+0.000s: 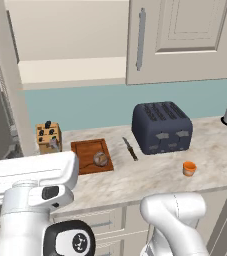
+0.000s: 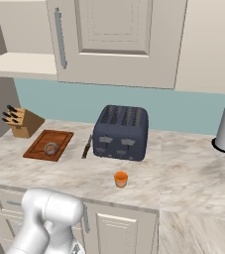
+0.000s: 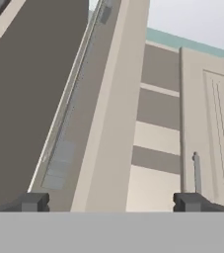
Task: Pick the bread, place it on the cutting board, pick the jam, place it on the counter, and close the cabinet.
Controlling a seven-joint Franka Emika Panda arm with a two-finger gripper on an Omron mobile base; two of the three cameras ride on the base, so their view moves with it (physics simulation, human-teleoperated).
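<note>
Up at the cabinet (image 3: 209,118), the gripper (image 3: 111,201) is spread wide and holds nothing, facing the open shelves with the door and its silver handle (image 3: 196,170) to the right. Below on the counter (image 2: 183,173), the bread (image 2: 51,148) sits on the cutting board (image 2: 37,147) at the left, and the jam (image 2: 121,179) stands near the front, before the toaster (image 2: 121,132). Closing looks like the remaining step; the next move probably calls for reaching the door's outer face, though its angle is hard to judge.

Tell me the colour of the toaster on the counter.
Dark slate blue-grey toaster, with grey levers on its front; the right base view shows it best.
</note>
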